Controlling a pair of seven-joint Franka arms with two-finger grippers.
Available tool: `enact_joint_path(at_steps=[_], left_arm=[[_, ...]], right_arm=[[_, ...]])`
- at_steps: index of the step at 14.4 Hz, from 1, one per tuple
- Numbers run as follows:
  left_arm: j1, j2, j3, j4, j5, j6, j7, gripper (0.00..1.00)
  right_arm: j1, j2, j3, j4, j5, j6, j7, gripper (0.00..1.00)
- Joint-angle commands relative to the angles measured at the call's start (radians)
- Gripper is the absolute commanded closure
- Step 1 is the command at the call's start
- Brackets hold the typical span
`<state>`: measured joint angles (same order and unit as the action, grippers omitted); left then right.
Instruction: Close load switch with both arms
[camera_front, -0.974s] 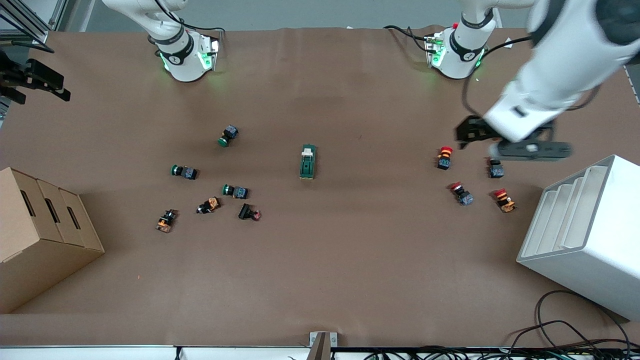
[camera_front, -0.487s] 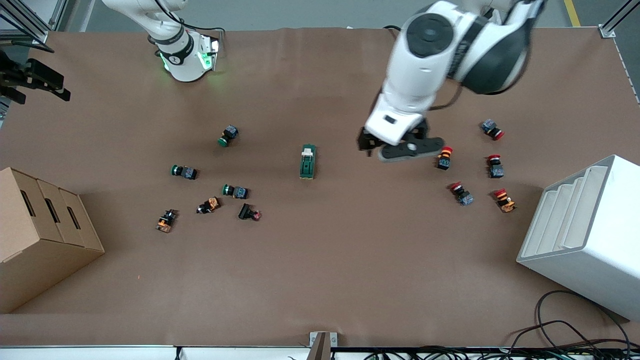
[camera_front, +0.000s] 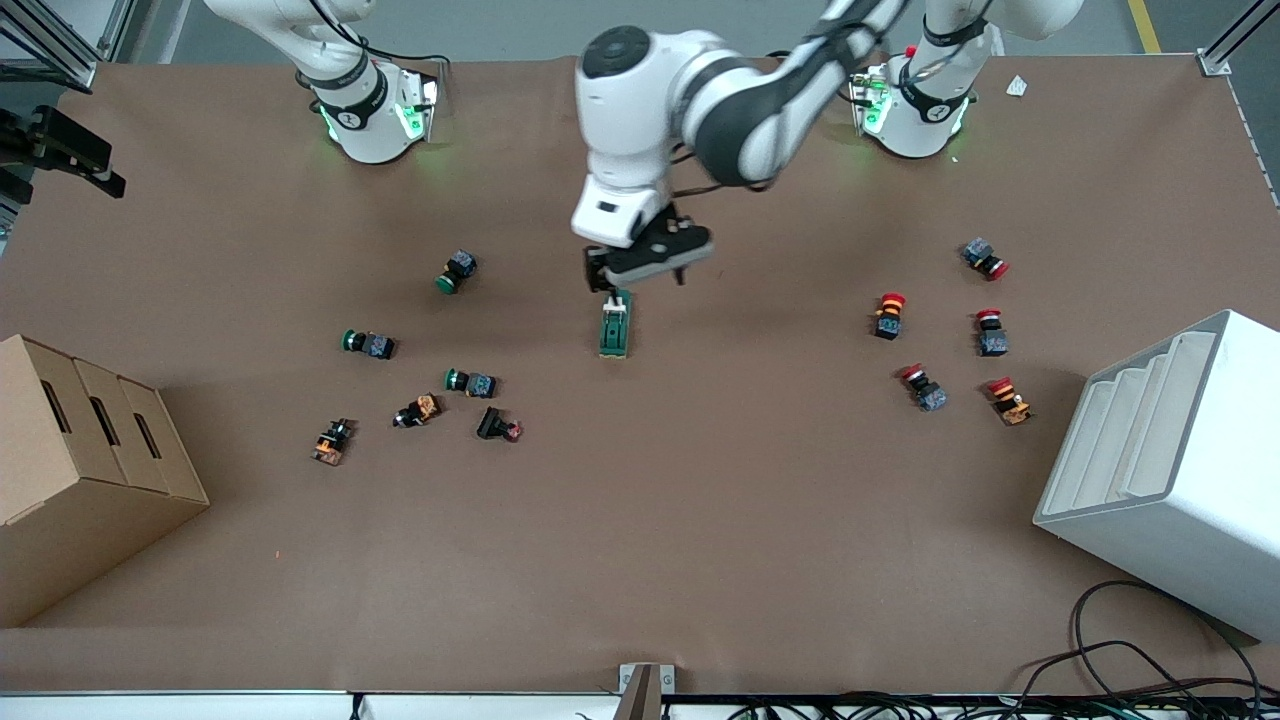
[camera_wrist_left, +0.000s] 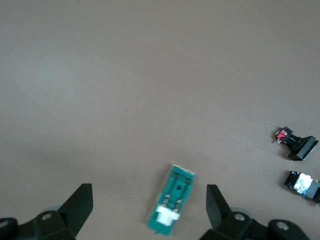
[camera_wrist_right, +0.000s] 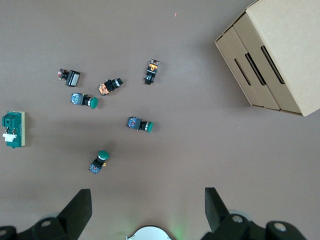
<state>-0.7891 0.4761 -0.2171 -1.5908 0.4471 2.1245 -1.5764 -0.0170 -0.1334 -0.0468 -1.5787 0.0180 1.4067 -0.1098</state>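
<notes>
Here the approach step is judged under way: the left gripper (camera_front: 640, 268), fingers spread wide, is held over the load switch (camera_front: 615, 325) at mid-table, well off every edge. A descent onto it is called for next. The right gripper (camera_wrist_right: 145, 212), likewise parted, waits high near its base.

- The left gripper (camera_front: 640, 268) has swung from the left arm's end of the table, over the red-capped push buttons (camera_front: 889, 314), to the middle.
- It now hangs over the cream-lever end of the load switch (camera_front: 615, 324), fingers (camera_wrist_left: 80, 207) spread wide either side of it.
- The button (camera_front: 984, 259) it had covered is back in sight.
</notes>
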Motion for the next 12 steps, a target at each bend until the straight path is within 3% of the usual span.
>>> enact_joint_path(at_steps=[1,5,7,10,12], left_arm=[[-0.047,0.081,0.007,0.032,0.166,0.049,-0.164,0.0],[-0.136,0.13,0.007,-0.006,0.321,0.048,-0.322,0.0],[-0.177,0.116,0.007,-0.081,0.41,0.043,-0.41,0.0],[-0.208,0.14,0.005,-0.109,0.551,0.045,-0.5,0.0],[-0.231,0.144,0.005,-0.136,0.584,0.045,-0.507,0.0]], right_arm=[[-0.001,0.011,-0.001,0.003,0.005,0.006,0.013,0.0],[-0.009,0.078,-0.004,0.006,0.011,0.012,0.009,0.0],[-0.011,0.164,-0.004,0.009,0.008,0.014,0.006,0.0],[-0.018,0.293,-0.007,0.054,0.003,0.037,-0.002,0.0],[-0.014,0.296,-0.005,0.048,0.013,0.06,0.007,0.0]])
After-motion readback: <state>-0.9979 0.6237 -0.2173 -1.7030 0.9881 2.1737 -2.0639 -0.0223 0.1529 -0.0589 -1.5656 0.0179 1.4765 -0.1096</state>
